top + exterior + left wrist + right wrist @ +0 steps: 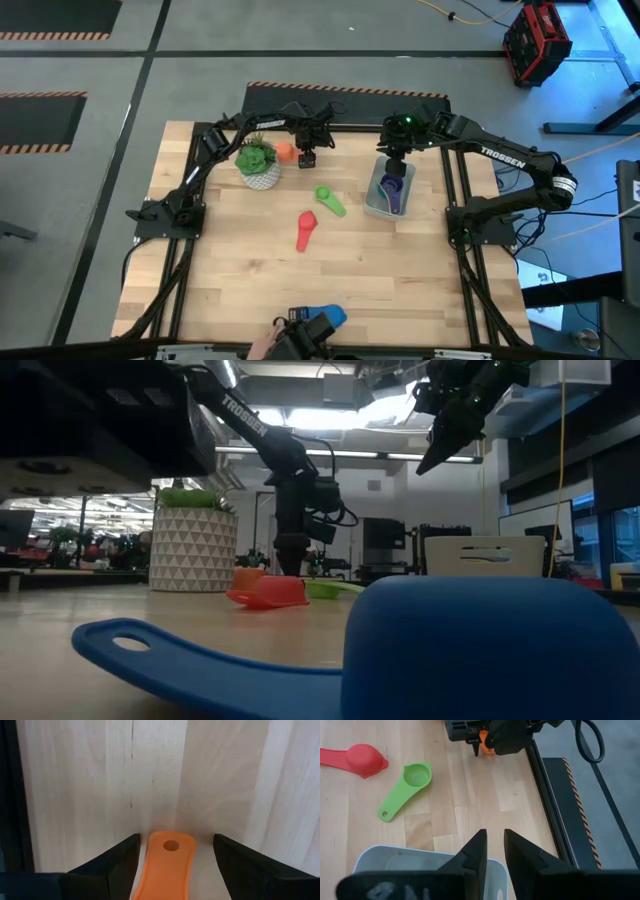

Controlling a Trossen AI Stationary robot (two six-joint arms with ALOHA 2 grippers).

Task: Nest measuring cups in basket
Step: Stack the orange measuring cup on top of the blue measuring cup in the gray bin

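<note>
Orange cup [165, 865] lies on desk [230, 260] just beside plant pot [261, 176], at far edge; its handle sits between the wide-spread fingers of left tool [307, 157], long axis running straight out along the tool's line, fingers either side w/o touching. Left arm clearly nearer, so closing on the handle looks like next move. Right tool [492, 851] hangs narrow, nothing held, over basket [375, 205], which already has purple cup [392, 190] inside. Green cup [329, 200], red cup [306, 228] wait mid-desk; blue cup [330, 318] at near edge.
</note>
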